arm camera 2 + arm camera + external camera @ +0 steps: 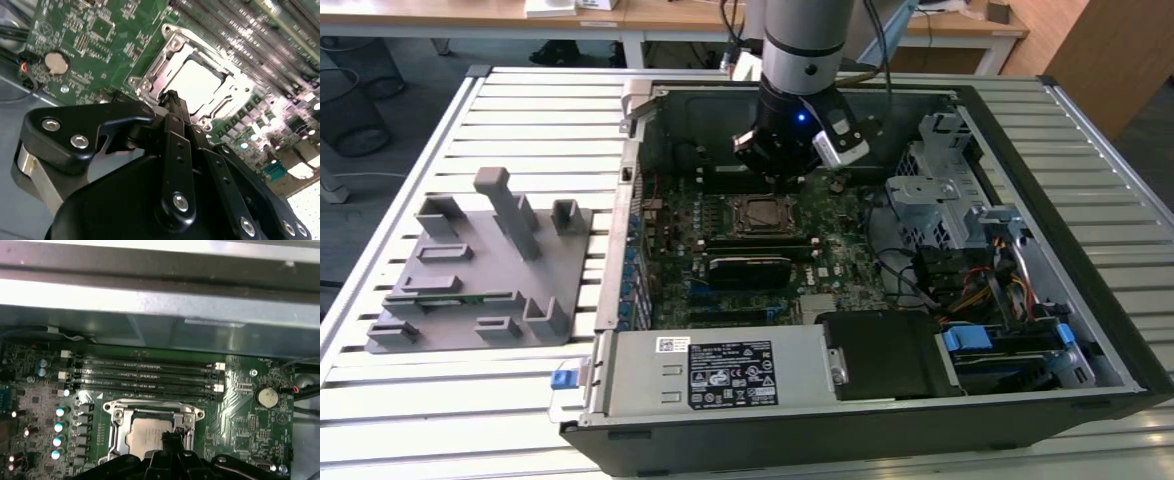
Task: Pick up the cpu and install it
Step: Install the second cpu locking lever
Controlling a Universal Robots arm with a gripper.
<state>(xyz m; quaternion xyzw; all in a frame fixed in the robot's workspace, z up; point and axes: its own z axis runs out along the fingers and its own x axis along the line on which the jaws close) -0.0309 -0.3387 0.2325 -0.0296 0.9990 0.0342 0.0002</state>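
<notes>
While the arm hangs inside the open case (1067, 120), the gripper (781, 172) is seen poised just above the socket (762, 213) on the motherboard (847, 225). The cpu (197, 82) is seated in that socket, its pale metal top framed by the rim in both wrist views (146, 434). The fingers (172, 102) are drawn together into one narrow dark tip with nothing pinched between them. That tip is placed over the near edge of the cpu; whether it touches cannot be told. A grey fixture (474, 265) is left well apart on the slatted table (440, 400).
</notes>
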